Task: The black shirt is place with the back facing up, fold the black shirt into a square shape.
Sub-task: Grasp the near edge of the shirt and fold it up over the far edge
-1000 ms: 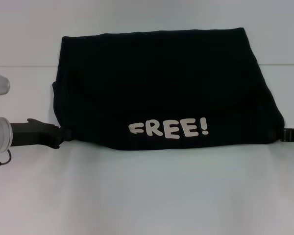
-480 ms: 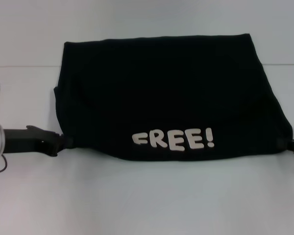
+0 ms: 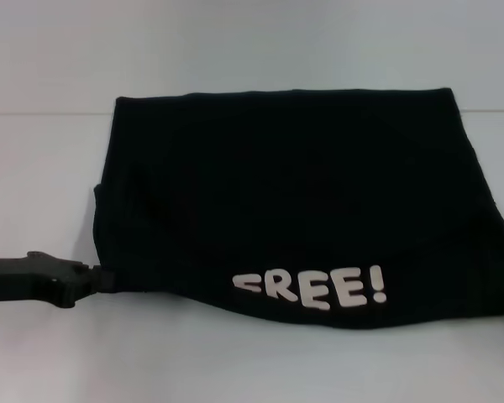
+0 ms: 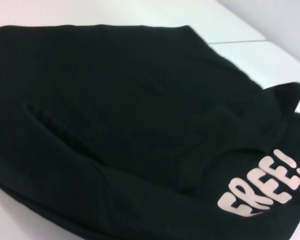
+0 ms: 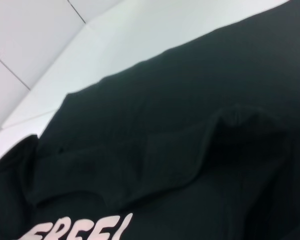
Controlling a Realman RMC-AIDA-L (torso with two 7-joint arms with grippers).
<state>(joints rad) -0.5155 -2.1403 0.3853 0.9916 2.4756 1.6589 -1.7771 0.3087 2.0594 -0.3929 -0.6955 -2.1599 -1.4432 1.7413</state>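
**Inspector:** Where did the black shirt [image 3: 294,193] lie?

**Assistant:** Across the middle of the white table [image 3: 235,361], folded over itself, long axis running left to right. The flap bearing the "FREE!" lettering [image 3: 311,290] was along its near edge, right of centre.

**Inspector:** And the pincers relative to it?

**Assistant:** The left gripper [image 3: 97,281] sat at the shirt's near-left corner, touching the cloth, and appeared pinched on that corner. The shirt extended right and far from it. Of the right gripper, only a dark spot showed at the near-right corner by the frame edge; I could not tell its state.

**Inspector:** Your judgement on the coming move?

**Assistant:** It would turn on both near corners travelling evenly, across the shirt's short axis. The arms looked equally placed, one per corner.
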